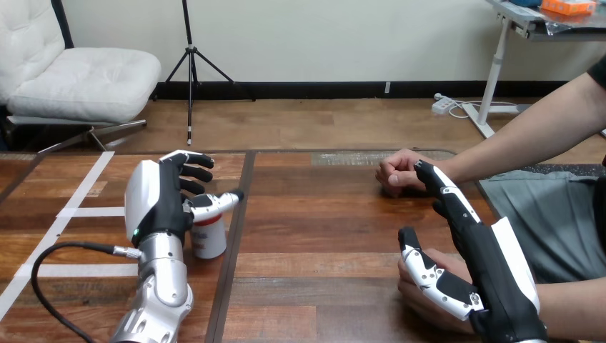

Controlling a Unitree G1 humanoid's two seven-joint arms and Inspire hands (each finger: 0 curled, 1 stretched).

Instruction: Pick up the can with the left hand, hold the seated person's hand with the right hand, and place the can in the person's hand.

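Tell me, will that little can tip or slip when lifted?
The can stands upright and narrow, so a nudge could tip it and let it roll. Its smooth-looking wall may be slippery. Small beside the left hand, it is probably light.

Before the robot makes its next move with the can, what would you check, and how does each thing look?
1. Can upright on the table: ok.
2. Left hand right beside the can: ok.
3. Left hand's grip on the can secure: not ok; the hand is not gripping it.
4. Right hand holding the person's nearer hand: not ok; its fingers are straight and it only lies over that hand.
5. A palm open to take the can: not ok; the person's farther hand is a fist on the table, and the nearer one is covered.
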